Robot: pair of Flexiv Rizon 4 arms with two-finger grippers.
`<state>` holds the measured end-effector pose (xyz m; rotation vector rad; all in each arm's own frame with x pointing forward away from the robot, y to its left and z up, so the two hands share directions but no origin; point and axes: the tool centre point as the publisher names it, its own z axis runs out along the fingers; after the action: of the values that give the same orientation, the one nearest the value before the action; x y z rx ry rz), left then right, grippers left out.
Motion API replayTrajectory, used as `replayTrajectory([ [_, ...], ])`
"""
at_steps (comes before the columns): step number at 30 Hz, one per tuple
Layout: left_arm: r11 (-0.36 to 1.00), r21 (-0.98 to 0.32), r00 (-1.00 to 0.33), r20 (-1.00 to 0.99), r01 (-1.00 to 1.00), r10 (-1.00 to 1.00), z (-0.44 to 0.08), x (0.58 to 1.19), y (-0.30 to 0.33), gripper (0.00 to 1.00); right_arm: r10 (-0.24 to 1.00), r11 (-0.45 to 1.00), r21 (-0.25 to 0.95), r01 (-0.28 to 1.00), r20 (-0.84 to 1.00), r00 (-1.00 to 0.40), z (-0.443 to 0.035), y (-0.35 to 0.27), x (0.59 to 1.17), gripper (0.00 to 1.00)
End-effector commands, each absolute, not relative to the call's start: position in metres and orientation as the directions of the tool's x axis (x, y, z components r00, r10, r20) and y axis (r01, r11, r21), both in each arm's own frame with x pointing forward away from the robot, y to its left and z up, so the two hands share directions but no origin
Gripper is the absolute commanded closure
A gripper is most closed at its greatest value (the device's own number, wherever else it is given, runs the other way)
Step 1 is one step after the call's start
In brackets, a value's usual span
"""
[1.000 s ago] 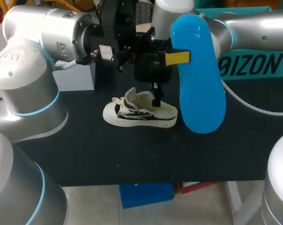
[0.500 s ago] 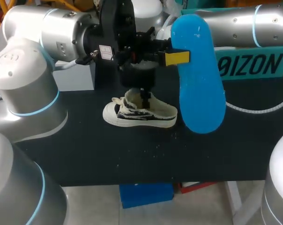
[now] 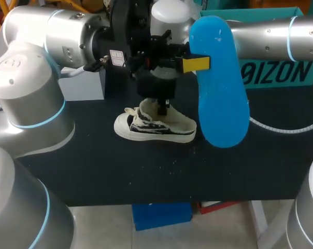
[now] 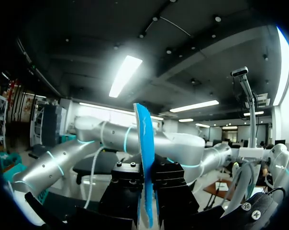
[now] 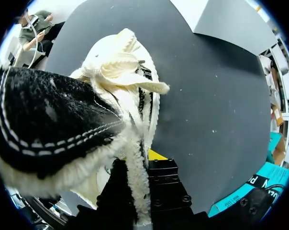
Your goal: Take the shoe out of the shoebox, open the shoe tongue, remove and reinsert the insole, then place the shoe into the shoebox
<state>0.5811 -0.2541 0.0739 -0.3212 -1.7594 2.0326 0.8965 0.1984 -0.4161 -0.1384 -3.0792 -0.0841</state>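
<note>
A white and black sneaker [image 3: 146, 127] lies on the black table [image 3: 146, 171], toe to the left. My right gripper [image 3: 162, 108] comes down onto its opening. In the right wrist view the right gripper [image 5: 138, 184] is shut on a fleecy edge of the sneaker [image 5: 49, 129] beside the laces. High above the table, my left gripper [image 3: 195, 63] is shut on the blue insole [image 3: 221, 104], which hangs down flat toward the camera. Seen from the left wrist, the insole [image 4: 145, 143] stands edge-on between the fingers of the left gripper [image 4: 148, 191].
A teal box [image 3: 275, 72] with lettering stands at the back right. A pale grey box [image 3: 84, 85] stands at the back left, partly behind my left arm. The table's front half is bare apart from small crumbs.
My right gripper has swung left from the sneaker's heel side to its opening, lowered, and shut on the fleecy edge. The left arm and the insole have not moved.
</note>
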Motion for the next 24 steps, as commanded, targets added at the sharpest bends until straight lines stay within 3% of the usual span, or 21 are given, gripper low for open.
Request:
replayTrajectory([
  [1,-0.104,-0.98,-0.882,0.102,-0.168,0.46,0.073,0.58,-0.256,1.0,0.088,0.994,0.052,0.091,0.06,-0.994,-0.415,0.198,0.895,1.0],
  [10,-0.104,-0.98,-0.882,0.102,-0.168,0.46,0.073,0.58,-0.256,1.0,0.118,0.989,0.087,0.122,0.05,-0.992,-0.402,0.194,0.895,1.0],
  [13,-0.104,-0.98,-0.882,0.102,-0.168,0.46,0.073,0.58,-0.256,1.0,0.365,0.926,0.092,0.367,0.029,-0.93,-0.363,0.176,0.901,1.0],
  [18,-0.104,-0.98,-0.882,0.102,-0.168,0.46,0.073,0.58,-0.256,1.0,0.642,0.762,0.112,0.637,-0.004,-0.767,-0.32,0.146,0.906,1.0],
  [21,-0.104,-0.98,-0.882,0.102,-0.168,0.46,0.073,0.58,-0.256,1.0,0.846,0.532,0.116,0.839,-0.04,-0.531,-0.307,0.133,0.905,1.0],
  [24,-0.104,-0.98,-0.882,0.102,-0.168,0.46,0.073,0.58,-0.256,1.0,0.943,0.333,0.143,0.932,-0.062,-0.328,-0.306,0.126,0.901,1.0],
])
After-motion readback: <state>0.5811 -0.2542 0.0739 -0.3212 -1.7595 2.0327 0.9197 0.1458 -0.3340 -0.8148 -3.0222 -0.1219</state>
